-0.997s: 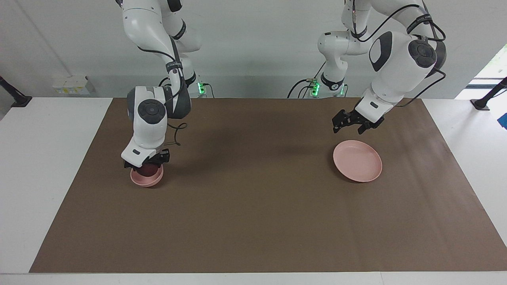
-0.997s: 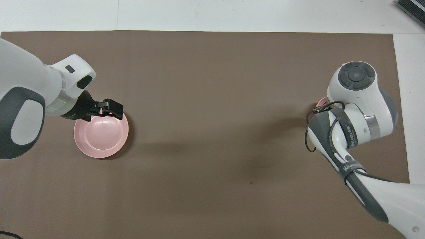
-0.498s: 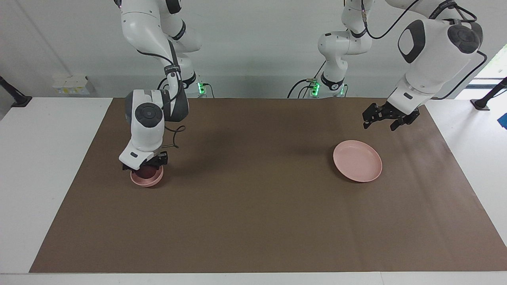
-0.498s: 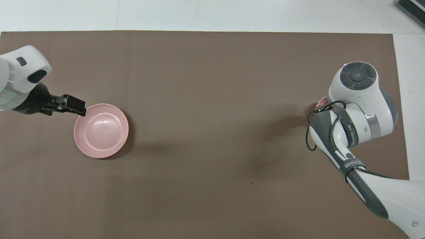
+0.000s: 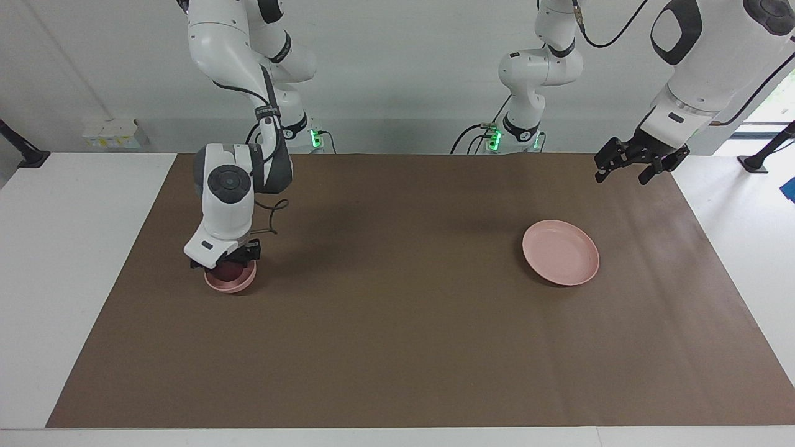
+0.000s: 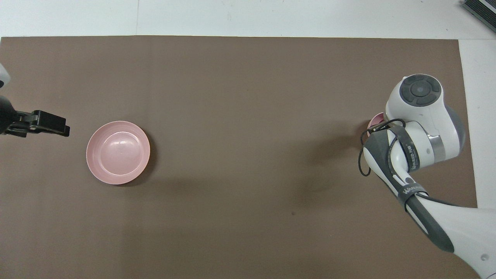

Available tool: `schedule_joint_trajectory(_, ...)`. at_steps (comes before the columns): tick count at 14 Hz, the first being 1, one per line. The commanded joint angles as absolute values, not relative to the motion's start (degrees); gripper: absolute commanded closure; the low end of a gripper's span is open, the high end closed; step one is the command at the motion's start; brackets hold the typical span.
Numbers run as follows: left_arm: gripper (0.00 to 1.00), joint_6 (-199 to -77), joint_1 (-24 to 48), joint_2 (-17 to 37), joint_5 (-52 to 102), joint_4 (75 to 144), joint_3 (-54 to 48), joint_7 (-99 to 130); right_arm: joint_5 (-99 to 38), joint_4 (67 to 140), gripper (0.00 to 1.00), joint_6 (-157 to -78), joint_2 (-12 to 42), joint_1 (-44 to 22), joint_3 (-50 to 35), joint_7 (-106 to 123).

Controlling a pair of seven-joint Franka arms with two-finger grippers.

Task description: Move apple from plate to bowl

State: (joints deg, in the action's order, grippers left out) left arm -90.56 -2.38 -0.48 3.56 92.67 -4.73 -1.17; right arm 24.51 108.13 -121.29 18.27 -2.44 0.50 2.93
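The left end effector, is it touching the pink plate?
Apart. In the facing view the left end effector hangs open in the air near the mat's edge, with bare brown mat between it and the plate.

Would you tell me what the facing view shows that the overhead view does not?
Only facing: the apple in the right hand, directly over the bowl. Only overhead: a dark thing at the picture's corner; the right arm hides apple and hand there. Both: the bare plate, at least a sliver of the bowl, and the open left hand up in the air.
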Motion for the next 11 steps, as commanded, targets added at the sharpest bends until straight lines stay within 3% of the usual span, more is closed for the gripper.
schedule_joint_trajectory(1,0.0,-90.1,-2.5,-0.8,2.5,92.6,-5.0,-1.8,24.7,109.1,1.0,-123.0,18.3,-1.4,-0.1,4.0)
schedule_joint_trajectory(2,0.0,-89.6,-2.5,-0.8,2.5,92.5,-5.0,-1.7,24.7,109.1,1.0,-123.0,18.3,-1.4,-0.1,4.0)
schedule_joint_trajectory(7,0.0,-89.3,-2.8,-0.9,2.5,92.5,-4.3,-1.6,22.3,109.2,0.7,-122.8,18.3,-1.5,-0.1,4.0)
schedule_joint_trajectory(11,0.0,-86.7,2.6,-1.1,2.9,91.1,1.9,-1.1,22.2,109.4,0.59,-122.9,18.3,-1.5,-0.1,4.0)
